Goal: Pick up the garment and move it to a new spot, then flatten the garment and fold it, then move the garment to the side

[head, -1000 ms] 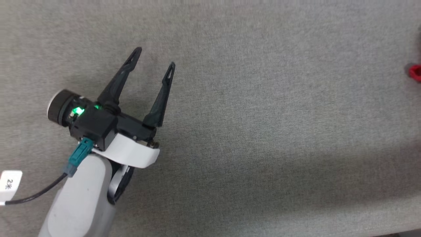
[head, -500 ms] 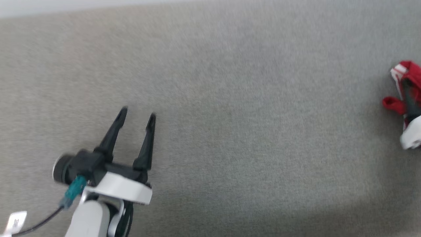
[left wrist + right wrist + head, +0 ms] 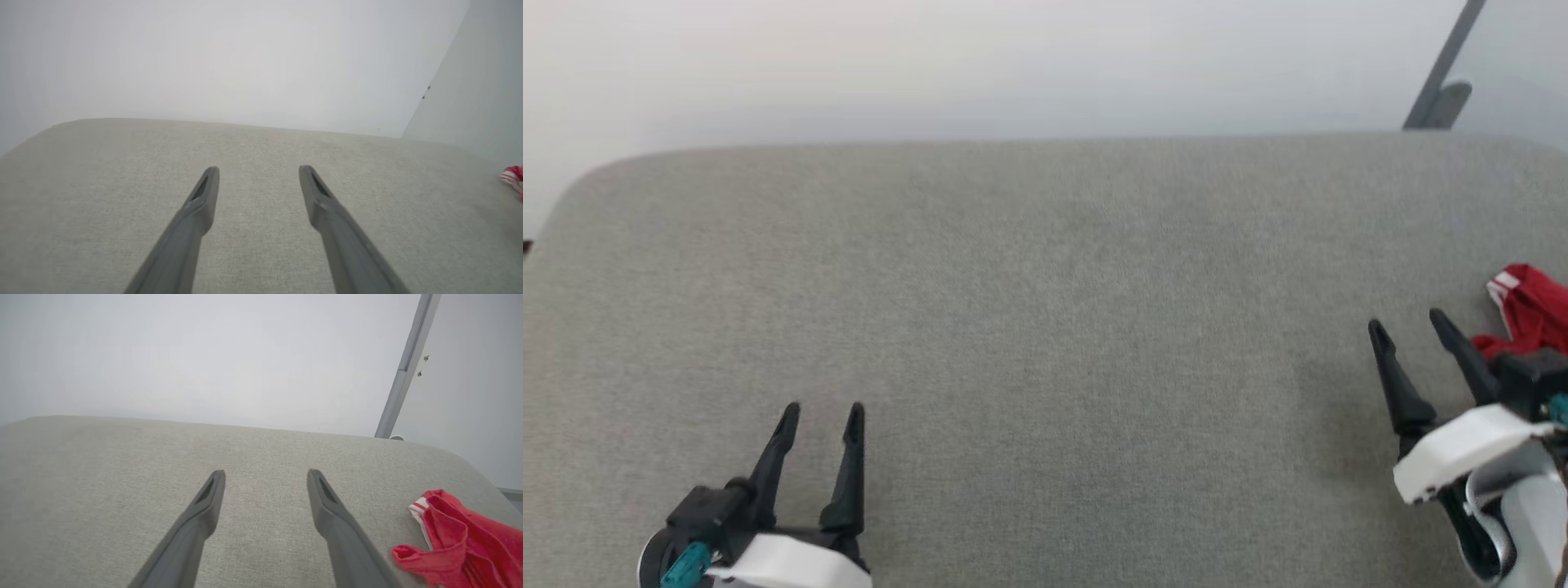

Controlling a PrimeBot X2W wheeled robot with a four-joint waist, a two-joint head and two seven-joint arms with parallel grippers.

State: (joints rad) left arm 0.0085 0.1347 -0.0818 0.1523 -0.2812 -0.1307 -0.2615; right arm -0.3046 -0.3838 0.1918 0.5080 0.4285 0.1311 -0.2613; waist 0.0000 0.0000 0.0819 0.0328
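Garment (image 3: 1531,314) bunched at worktop's (image 3: 1045,327) right edge, just beside gaping, empty right claw (image 3: 1406,321); left claw (image 3: 823,408) likewise gaping, well apart, seemingly idle.

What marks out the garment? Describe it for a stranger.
Start at the wide grey cushioned surface. At its right end, just past the right gripper, lies the garment: a crumpled bright red heap with white stripes, the only red thing there.
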